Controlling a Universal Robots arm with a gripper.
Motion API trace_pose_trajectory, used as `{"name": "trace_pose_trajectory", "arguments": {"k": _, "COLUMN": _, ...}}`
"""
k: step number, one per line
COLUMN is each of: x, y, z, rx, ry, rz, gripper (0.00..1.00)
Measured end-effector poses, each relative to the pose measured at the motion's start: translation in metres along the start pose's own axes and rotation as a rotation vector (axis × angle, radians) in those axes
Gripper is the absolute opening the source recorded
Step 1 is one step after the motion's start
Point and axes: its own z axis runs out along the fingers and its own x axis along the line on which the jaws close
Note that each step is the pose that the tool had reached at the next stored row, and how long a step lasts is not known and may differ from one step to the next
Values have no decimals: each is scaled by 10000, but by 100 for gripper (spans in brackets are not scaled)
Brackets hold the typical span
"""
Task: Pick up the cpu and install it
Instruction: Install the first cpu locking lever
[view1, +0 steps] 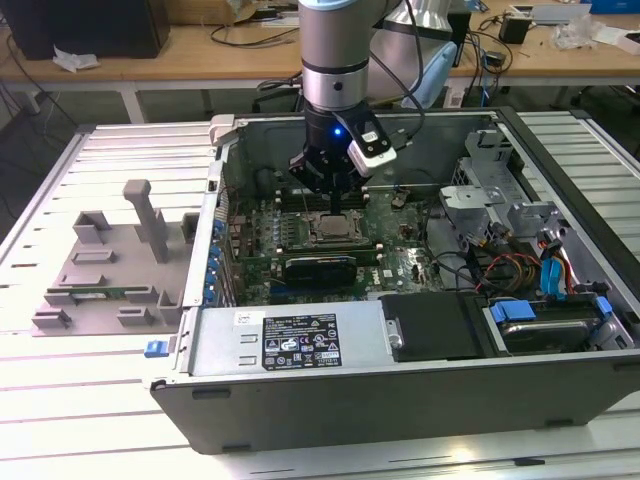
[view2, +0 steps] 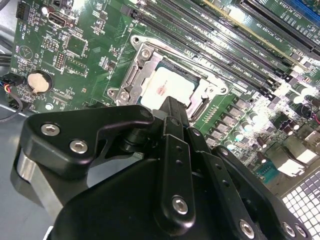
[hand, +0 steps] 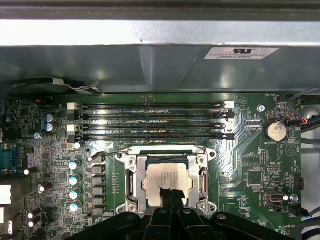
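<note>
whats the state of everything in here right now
cpu, lying flat in the socket
cpu socket, holding the cpu
gripper, low over the socket, at the cpu's edge
memory slots, empty but for one memory stick
computer case, on its side, side panel off
grey tray, outside the case, at the exterior view's left

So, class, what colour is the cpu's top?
The cpu is silvery-grey on top, best seen in the first wrist view.

Tally by kind
One open grey metal computer case (view1: 400, 400), one green motherboard (hand: 250, 165), one silvery square cpu (hand: 165, 175), eight long black memory slots (hand: 150, 116), one grey plastic tray (view1: 100, 280).
</note>
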Motion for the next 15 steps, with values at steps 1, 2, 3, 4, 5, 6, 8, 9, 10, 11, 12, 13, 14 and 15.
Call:
{"name": "trace_pose_trajectory", "arguments": {"k": 1, "x": 0, "y": 0, "z": 0, "rx": 0, "ry": 0, "rz": 0, "gripper": 11}}
{"name": "trace_pose_trajectory", "arguments": {"k": 2, "x": 0, "y": 0, "z": -1, "rx": 0, "ry": 0, "rz": 0, "gripper": 11}}
{"name": "trace_pose_trajectory", "arguments": {"k": 3, "x": 0, "y": 0, "z": -1, "rx": 0, "ry": 0, "rz": 0, "gripper": 11}}
{"name": "trace_pose_trajectory", "arguments": {"k": 4, "x": -1, "y": 0, "z": -30, "rx": 2, "ry": 0, "rz": -1, "gripper": 11}}
{"name": "trace_pose_trajectory", "arguments": {"k": 5, "x": -2, "y": 0, "z": -52, "rx": 3, "ry": 0, "rz": -1, "gripper": 11}}
{"name": "trace_pose_trajectory", "arguments": {"k": 6, "x": -3, "y": 1, "z": -65, "rx": 0, "ry": -1, "rz": -1, "gripper": 11}}
{"name": "trace_pose_trajectory", "arguments": {"k": 8, "x": -2, "y": 0, "z": -69, "rx": 2, "ry": 0, "rz": -1, "gripper": 11}}
{"name": "trace_pose_trajectory", "arguments": {"k": 9, "x": -1, "y": 0, "z": -69, "rx": 2, "ry": 0, "rz": -1, "gripper": 11}}
{"name": "trace_pose_trajectory", "arguments": {"k": 10, "x": 30, "y": -1, "z": -71, "rx": 4, "ry": 1, "rz": -2, "gripper": 11}}
{"name": "trace_pose_trajectory", "arguments": {"k": 11, "x": 74, "y": -1, "z": -72, "rx": 2, "ry": 0, "rz": 1, "gripper": 11}}
{"name": "trace_pose_trajectory", "arguments": {"k": 12, "x": 123, "y": -2, "z": -74, "rx": 3, "ry": -1, "rz": -2, "gripper": 11}}
{"name": "trace_pose_trajectory", "arguments": {"k": 13, "x": 158, "y": -3, "z": -75, "rx": 3, "ry": 0, "rz": -1, "gripper": 11}}
{"name": "trace_pose_trajectory", "arguments": {"k": 14, "x": 210, "y": -3, "z": -77, "rx": 2, "ry": -1, "rz": 0, "gripper": 11}}
{"name": "trace_pose_trajectory", "arguments": {"k": 15, "x": 268, "y": -4, "z": -78, "rx": 2, "ry": 0, "rz": -2, "gripper": 11}}
